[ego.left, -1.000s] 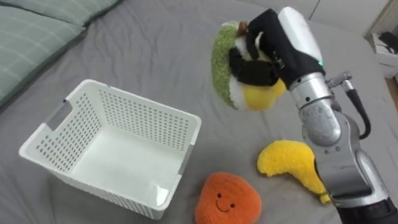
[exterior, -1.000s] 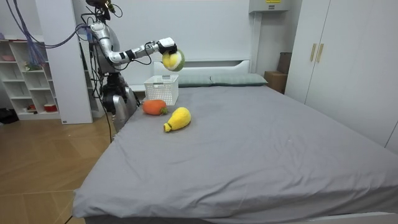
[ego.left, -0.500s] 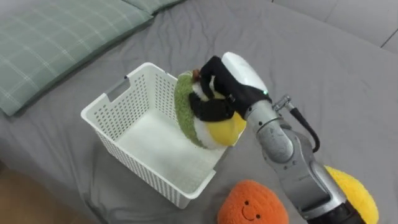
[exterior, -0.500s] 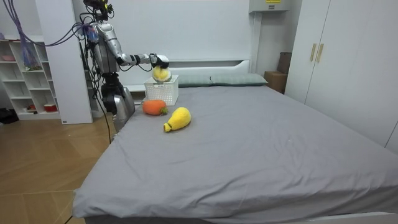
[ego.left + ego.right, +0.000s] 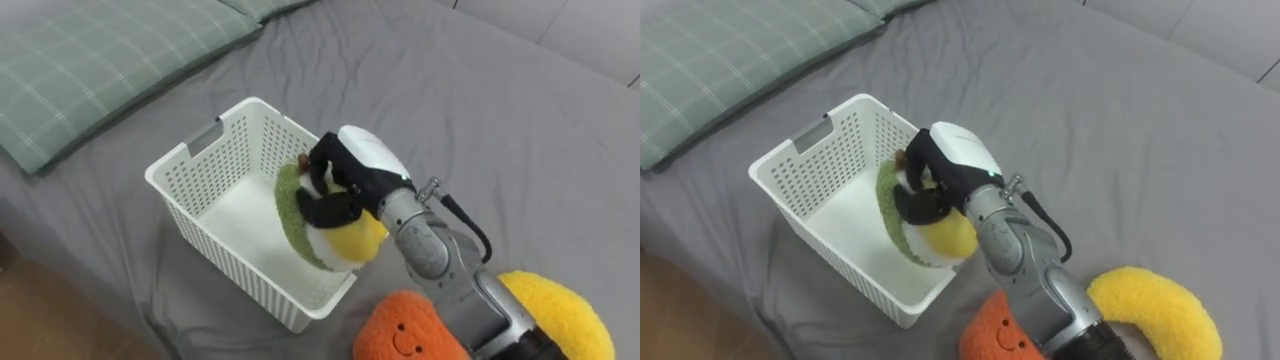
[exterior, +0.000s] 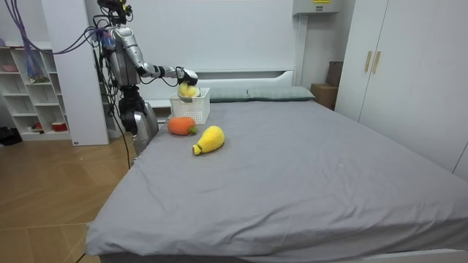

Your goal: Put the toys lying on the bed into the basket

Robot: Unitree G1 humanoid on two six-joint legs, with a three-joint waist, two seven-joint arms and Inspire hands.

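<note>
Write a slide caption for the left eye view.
Right hand holds a green-and-yellow plush over the white basket.

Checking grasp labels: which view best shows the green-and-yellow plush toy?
Left eye view: the green-and-yellow plush toy shows most, green edge and yellow body, with the right hand curled over it above the white perforated plastic basket. Right eye view is nearly the same, the hand covering more. Room view: a small yellow spot at the basket.

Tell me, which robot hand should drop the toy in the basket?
The right robot hand: it grips the green and yellow toy and holds it just above the white basket.
</note>
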